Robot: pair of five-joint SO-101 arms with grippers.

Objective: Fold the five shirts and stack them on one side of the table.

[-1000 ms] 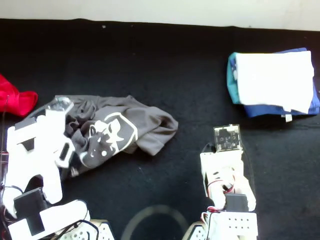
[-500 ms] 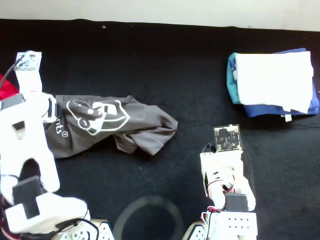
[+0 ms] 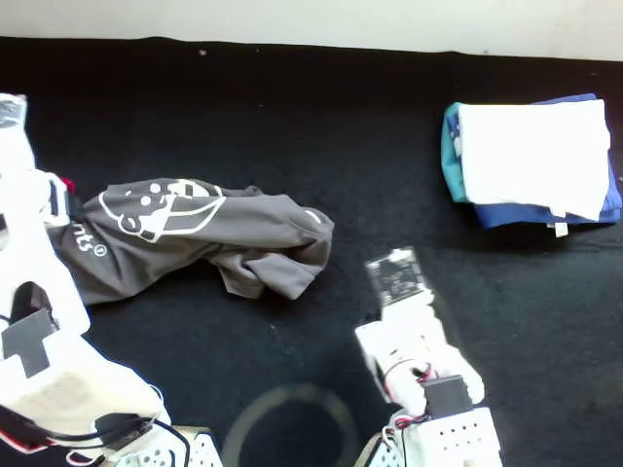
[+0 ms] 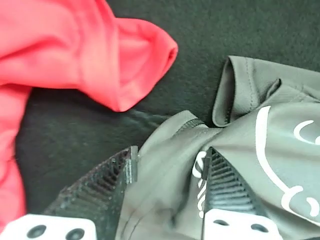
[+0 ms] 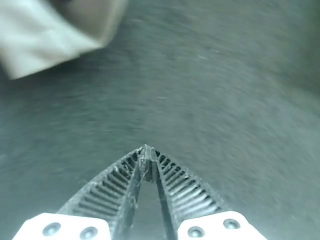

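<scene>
A grey shirt (image 3: 195, 238) with a white print lies crumpled on the left half of the black table (image 3: 321, 126). My left gripper (image 4: 171, 152) is open over its left end, with grey fabric showing between the fingers (image 4: 222, 177). That same gripper (image 3: 70, 209) sits at the table's left edge. A red shirt (image 4: 75, 50) lies crumpled just beyond it. A stack of folded shirts (image 3: 531, 161), white on top of blue and teal, rests at the back right. My right gripper (image 5: 146, 151) is shut on nothing, low over bare table; its arm (image 3: 409, 341) is at the front centre-right.
A pale wall (image 3: 311, 19) runs behind the table's back edge. Both arm bases stand at the front edge. Bare black cloth (image 3: 389, 195) separates the grey shirt from the stack. A blurred white shape (image 5: 50, 35) shows past the right gripper.
My left arm swung out to the left and back, dragging the grey shirt with it and stretching it out. The right arm, still before, has tilted to the left.
</scene>
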